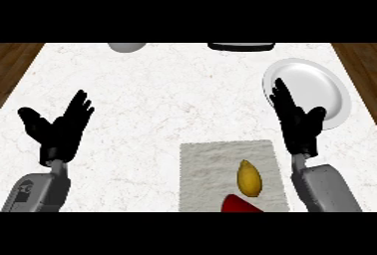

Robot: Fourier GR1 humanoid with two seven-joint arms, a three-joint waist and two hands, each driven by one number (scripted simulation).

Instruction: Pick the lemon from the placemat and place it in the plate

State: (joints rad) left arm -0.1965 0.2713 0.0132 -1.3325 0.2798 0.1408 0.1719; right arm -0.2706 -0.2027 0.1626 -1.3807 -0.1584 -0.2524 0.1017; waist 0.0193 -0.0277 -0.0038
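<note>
Both grey forearms rise from the lower edge. The left hand [60, 127] is spread open, fingers up, thumb splayed outward. The right hand [298, 122] is likewise open, fingers straight and pointing up.

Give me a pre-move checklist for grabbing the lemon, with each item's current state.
1. Lemon lies on the placemat: ok.
2. Right hand open and holding nothing: ok.
3. Right hand over the lemon: not ok, it sits farther back, at the plate's edge.
4. Plate bare for the drop: ok.
5. Red object apart from the lemon: cannot tell, they look very close.
6. Left hand open, away from the placemat: ok.
</note>
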